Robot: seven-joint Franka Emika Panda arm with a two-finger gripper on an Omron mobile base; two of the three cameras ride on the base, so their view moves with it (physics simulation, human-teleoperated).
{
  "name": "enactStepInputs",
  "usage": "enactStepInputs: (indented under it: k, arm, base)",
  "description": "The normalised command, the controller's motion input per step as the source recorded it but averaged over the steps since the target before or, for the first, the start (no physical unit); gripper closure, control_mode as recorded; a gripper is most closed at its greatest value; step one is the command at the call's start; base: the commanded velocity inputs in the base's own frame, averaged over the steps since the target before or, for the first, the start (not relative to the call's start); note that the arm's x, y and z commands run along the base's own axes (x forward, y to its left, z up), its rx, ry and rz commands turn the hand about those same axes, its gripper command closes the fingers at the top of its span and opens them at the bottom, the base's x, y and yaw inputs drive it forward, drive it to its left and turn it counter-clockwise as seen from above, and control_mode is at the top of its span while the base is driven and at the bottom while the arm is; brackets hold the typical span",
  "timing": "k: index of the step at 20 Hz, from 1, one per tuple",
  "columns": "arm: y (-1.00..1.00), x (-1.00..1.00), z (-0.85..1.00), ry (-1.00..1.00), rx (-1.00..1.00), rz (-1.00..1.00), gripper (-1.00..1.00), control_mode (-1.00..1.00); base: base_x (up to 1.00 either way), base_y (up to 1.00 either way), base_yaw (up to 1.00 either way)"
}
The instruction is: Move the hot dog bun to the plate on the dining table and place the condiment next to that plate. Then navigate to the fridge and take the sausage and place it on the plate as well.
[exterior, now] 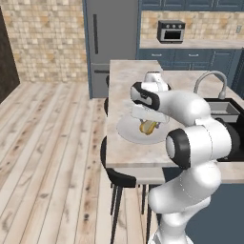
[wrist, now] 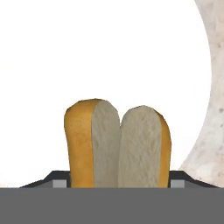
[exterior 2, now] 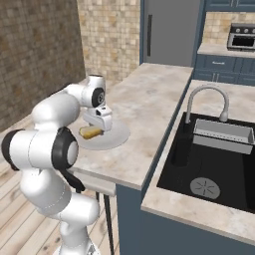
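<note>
Gripper [wrist: 117, 183] at lower centre of the hand view, dark finger tips [wrist: 57, 178] spread on either side of the hot dog bun [wrist: 117, 142], one tip at each flank, holding it. Bun split side up, pale crumb between golden crusts, held just above the round pale plate [wrist: 109, 48]. In the left base view, bun [exterior: 148, 127] at mid-frame under the white hand, held above the plate [exterior: 127, 132] near the front edge of the beige marbled dining table [exterior: 128, 76]. Grey fridge [exterior: 110, 43] at upper centre. Sink [exterior 2: 219, 159] at right of the right base view.
</note>
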Motion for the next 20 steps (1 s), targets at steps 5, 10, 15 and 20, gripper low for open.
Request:
enactStepInputs:
  k: [5, 10, 15, 20]
  arm:
    - [0.00, 0.06, -0.26, 0.01, 0.00, 0.00, 1.00, -1.00]
    - [0.01, 0.08, -0.24, 0.00, 0.00, 0.00, -1.00, -1.00]
    - [0.00, 0.00, -0.09, 0.00, 0.00, 0.00, -1.00, -1.00]
    - [0.00, 0.00, 0.00, -0.01, 0.00, 0.00, -1.00, -1.00]
  base:
    - [0.00, 0.00, 0.00]
    - [0.00, 0.00, 0.00]
    - [0.00, 0.00, 0.00]
    - [0.00, 0.00, 0.00]
